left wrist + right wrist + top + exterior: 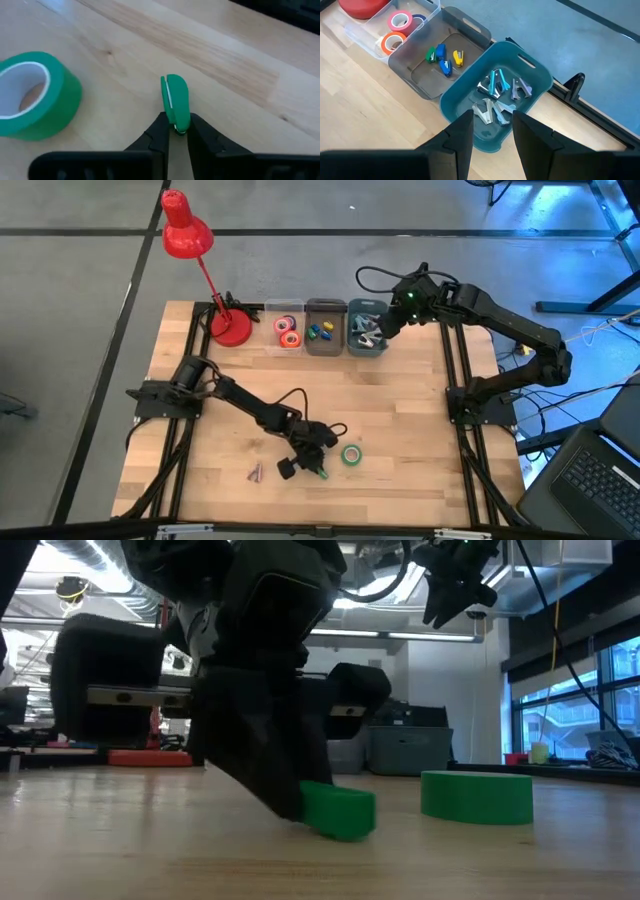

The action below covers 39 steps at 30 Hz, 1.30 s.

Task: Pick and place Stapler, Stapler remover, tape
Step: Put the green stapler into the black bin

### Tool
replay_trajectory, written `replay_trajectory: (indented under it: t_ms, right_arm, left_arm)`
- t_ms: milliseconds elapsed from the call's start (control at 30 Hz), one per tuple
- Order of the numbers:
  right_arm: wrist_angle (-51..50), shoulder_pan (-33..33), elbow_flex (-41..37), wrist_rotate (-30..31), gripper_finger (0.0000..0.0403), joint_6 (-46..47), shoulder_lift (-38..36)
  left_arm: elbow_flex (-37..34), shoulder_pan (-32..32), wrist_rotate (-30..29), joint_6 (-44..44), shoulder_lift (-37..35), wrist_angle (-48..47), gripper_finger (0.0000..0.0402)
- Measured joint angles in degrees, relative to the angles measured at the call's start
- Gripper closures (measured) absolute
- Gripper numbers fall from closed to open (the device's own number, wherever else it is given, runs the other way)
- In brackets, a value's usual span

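Green plastic shows between the tips of the left gripper (177, 131), whose two dark fingers are closed on a small green stapler (175, 102) resting on the pale wooden table (400, 410) near its front edge. In the low view the stapler's end touches the wood, with the arm's dark bulk leaning over it. Just beside it, apart from the fingers, a green ring-shaped tape roll with a white core (31, 95) lies flat on the table. A small grey and purple staple remover (255, 472) lies alone on the boards toward the front, on the left arm's side of the stapler. Along the back of the table three bins stand side by side: a clear plastic bin (362, 34) holding pink and orange tape rolls (395, 31), a grey bin (412, 65) holding small blue, green and yellow staplers (443, 57), and a teal bin (532, 67) holding a heap of turquoise, light blue, purple and whitish grey claw-shaped staple removers (498, 97). The right gripper (492, 131) hangs above the teal bin, its fingers spread apart and holding nothing. A red desk lamp (188, 235) stands on its round base next to the clear bin.
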Motion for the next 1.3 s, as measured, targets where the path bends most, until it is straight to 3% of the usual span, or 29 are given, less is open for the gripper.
replay_trajectory:
  t_ms: [200,333,467,733,900,1067,1200,1300]
  right_arm:
    - [-0.30,0.00,-0.02,0.04,0.0265,-1.23,0.00]
    - [-0.31,0.00,-0.02,0.04,0.0265,-1.36,0.00]
    - [-1.35,0.00,-0.02,0.04,0.0265,-1.17,0.00]
    - [-4.78,0.00,-0.02,1.15,0.0265,-1.25,0.00]
    - [-4.74,-0.02,-0.02,3.04,0.0265,-1.58,0.00]
    - [-4.68,-0.17,-0.02,3.67,0.0265,-2.89,0.00]
    - [-4.71,-0.45,-0.02,4.50,0.0265,-3.33,0.00]
    - [-4.70,-0.87,-0.02,4.56,0.0265,-4.43,0.00]
  left_arm:
    - [-0.07,2.18,-1.61,-0.60,-4.49,-4.76,0.0366]
    - [-0.07,5.86,-6.99,0.64,-8.79,-10.47,0.0366]
    - [0.00,12.36,-14.44,3.59,-13.32,-15.85,0.0366]
    - [1.65,28.73,-22.07,8.76,-19.12,-17.10,0.0366]
    - [9.68,37.75,-23.22,11.26,-16.75,-20.58,0.0366]
    - [20.78,44.16,-23.95,15.13,-8.63,-33.05,0.0366]
    - [28.34,45.67,-24.15,19.64,-1.36,-43.39,0.0366]
    - [32.69,45.36,-23.16,21.88,1.48,-45.37,0.0366]
